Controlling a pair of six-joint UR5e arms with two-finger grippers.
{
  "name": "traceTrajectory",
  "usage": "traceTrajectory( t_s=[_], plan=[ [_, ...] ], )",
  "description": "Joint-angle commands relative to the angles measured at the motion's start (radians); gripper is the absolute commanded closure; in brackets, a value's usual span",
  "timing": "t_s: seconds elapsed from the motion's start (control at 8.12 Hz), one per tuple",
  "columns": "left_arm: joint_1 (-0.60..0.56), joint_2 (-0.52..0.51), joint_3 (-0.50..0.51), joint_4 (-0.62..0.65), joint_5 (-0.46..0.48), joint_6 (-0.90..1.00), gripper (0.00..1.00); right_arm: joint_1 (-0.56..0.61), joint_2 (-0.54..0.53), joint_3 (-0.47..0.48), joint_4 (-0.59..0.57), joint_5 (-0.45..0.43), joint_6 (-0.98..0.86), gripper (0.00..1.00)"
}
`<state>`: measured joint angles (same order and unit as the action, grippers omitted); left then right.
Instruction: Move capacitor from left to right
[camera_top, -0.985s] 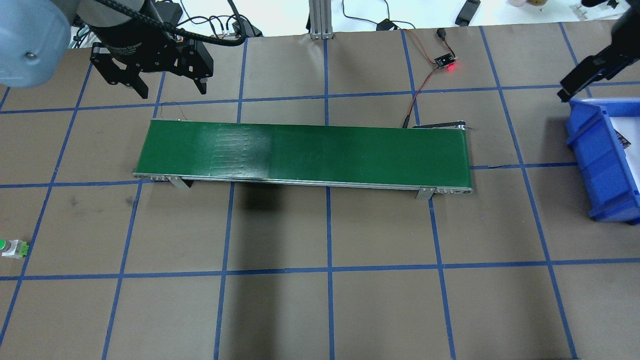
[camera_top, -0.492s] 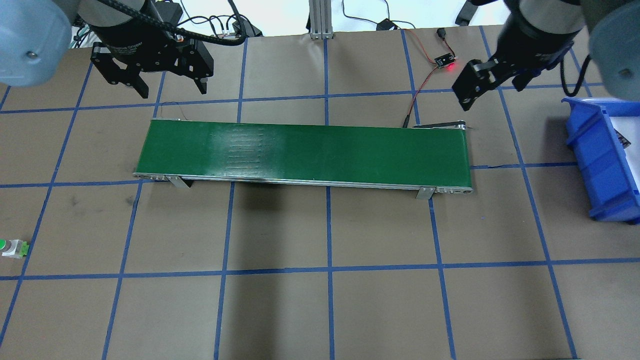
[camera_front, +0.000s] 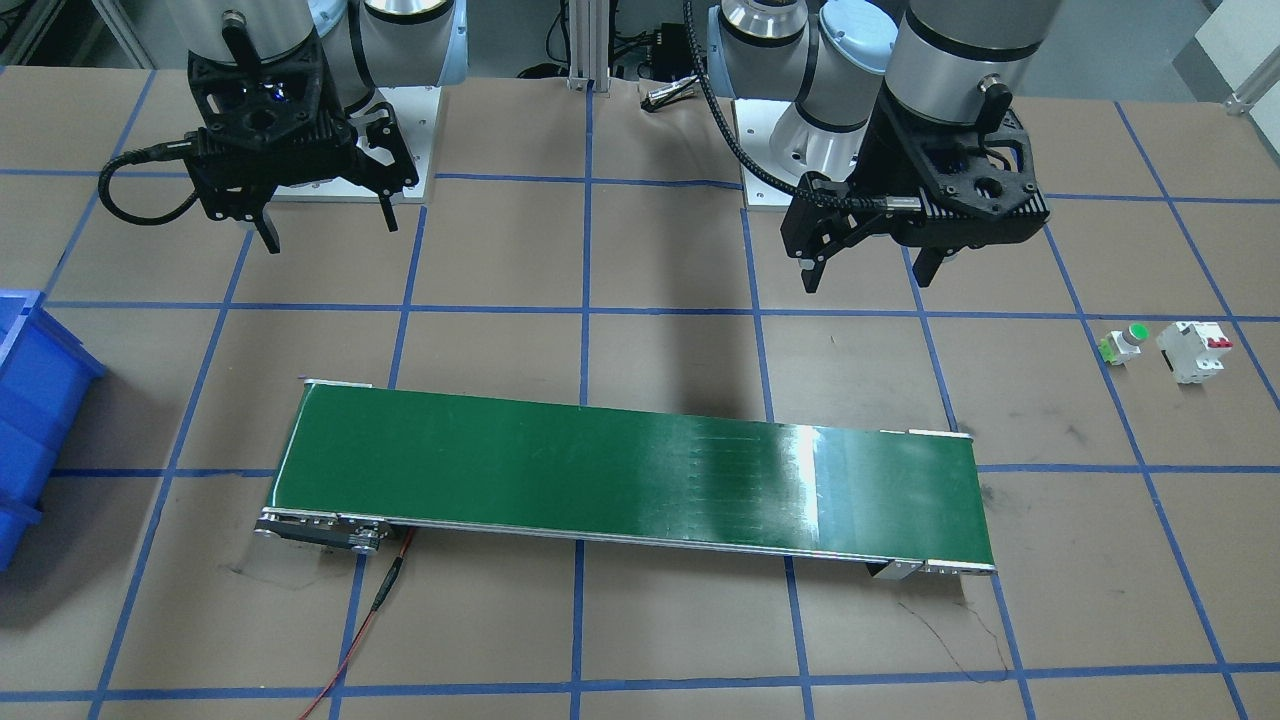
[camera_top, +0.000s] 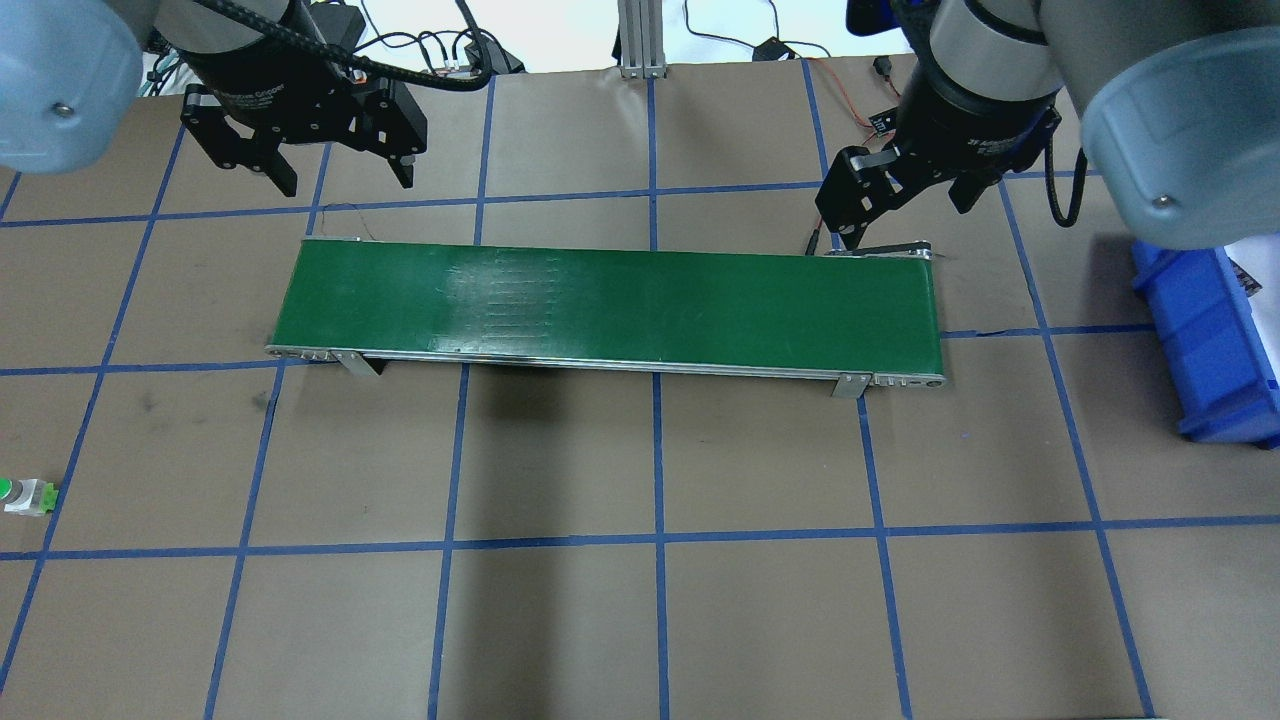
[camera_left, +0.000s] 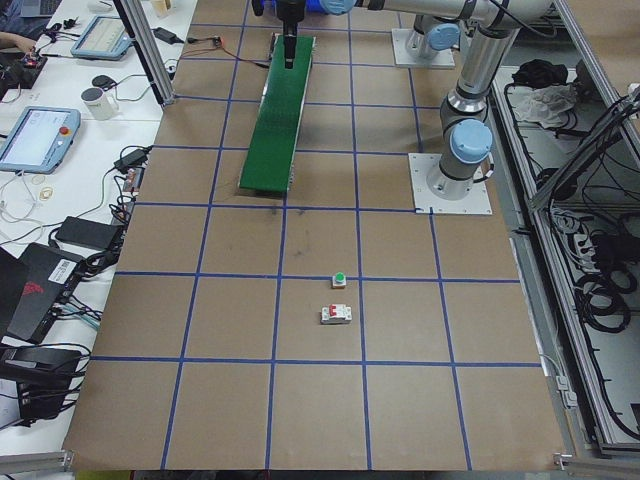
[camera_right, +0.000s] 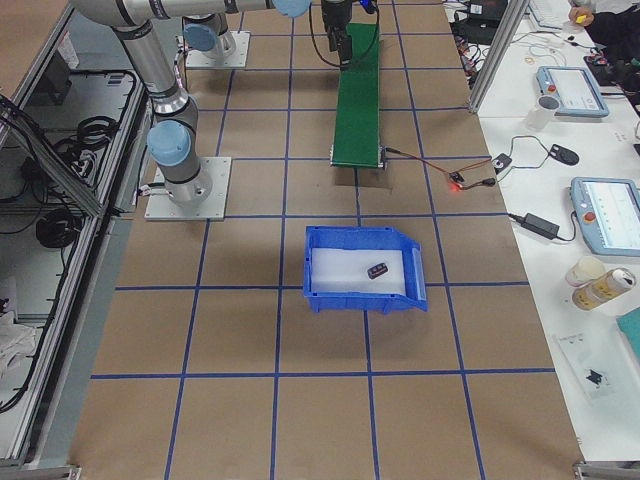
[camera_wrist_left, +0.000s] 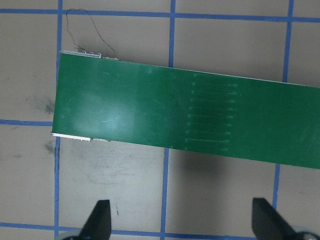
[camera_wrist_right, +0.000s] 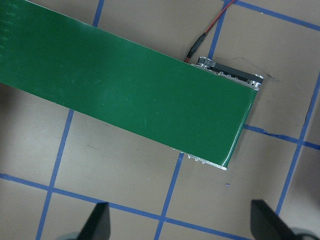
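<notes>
The capacitor (camera_right: 378, 270) lies inside the blue bin (camera_right: 365, 298), on its white floor, and no tool touches it. The bin stands on the desk (camera_top: 640, 600) on the robot's right, well apart from the right end of the green conveyor belt (camera_top: 610, 305).

The left tool (camera_top: 345, 183) hangs in the air near the belt's left end. Its fingers (camera_wrist_left: 100, 220) are spread wide with nothing between them, and its wrist camera looks straight down on that end of the belt. The right tool (camera_top: 905, 215) hangs near the belt's right end, jaws likewise wide apart and empty. Below it, its wrist view shows the belt's end roller and a red wire (camera_wrist_right: 207, 30).

The belt surface carries nothing. Far to the robot's left, a green-topped push button (camera_front: 1125, 342) and a white circuit breaker (camera_front: 1195, 350) with red switches stand just beside each other on the desk.
</notes>
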<state>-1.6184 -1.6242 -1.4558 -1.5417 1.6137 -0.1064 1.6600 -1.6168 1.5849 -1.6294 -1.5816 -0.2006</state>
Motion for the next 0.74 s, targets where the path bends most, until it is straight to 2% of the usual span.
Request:
traceTrajectory(
  t_s=[0.0,0.62],
  plan=[
    [0.0,0.0,0.0,0.0,0.002,-0.001,0.0,0.003,-0.002,-0.002,0.005,0.008,0.088,0.0],
    [0.009,0.001,0.0,0.012,0.006,-0.003,0.0,0.003,0.0,-0.002,0.008,-0.001,0.08,0.0]
  ],
)
